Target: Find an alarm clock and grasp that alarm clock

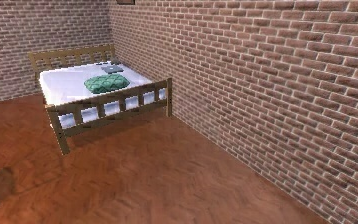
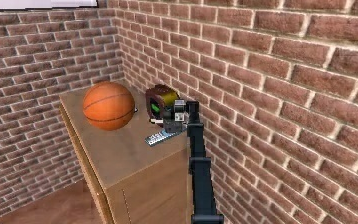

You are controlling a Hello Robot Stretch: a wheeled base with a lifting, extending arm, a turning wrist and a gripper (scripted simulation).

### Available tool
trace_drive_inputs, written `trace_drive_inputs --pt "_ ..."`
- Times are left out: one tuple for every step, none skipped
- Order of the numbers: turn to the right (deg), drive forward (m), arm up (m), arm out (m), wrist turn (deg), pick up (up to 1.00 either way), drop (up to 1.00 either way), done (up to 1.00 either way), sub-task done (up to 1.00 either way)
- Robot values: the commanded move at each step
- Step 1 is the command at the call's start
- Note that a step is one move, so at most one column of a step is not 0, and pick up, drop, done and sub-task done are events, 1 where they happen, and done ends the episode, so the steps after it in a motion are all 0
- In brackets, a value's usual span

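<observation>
two things crowd your gripper [image 2: 173, 112] on the wooden cabinet [image 2: 117, 170], a basketball [image 2: 109, 105] and a flat grey item [image 2: 165, 135], and a careless nudge could roll the ball off. the small dark object [image 2: 162, 98] by the brick wall [image 2: 287, 90], likely the alarm clock, sits right at the gripper's end, so you cannot tell whether it holds anything.
</observation>
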Motion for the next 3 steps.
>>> trace_drive_inputs --pt "0.0 0.00 0.00 0.00 0.0 1.00 0.00 0.00 0.00" --pt "0.0 0.00 0.10 0.00 0.0 0.00 0.00 0.00 0.00" --pt "0.0 0.00 0.00 0.00 0.0 0.00 0.00 1.00 0.00"
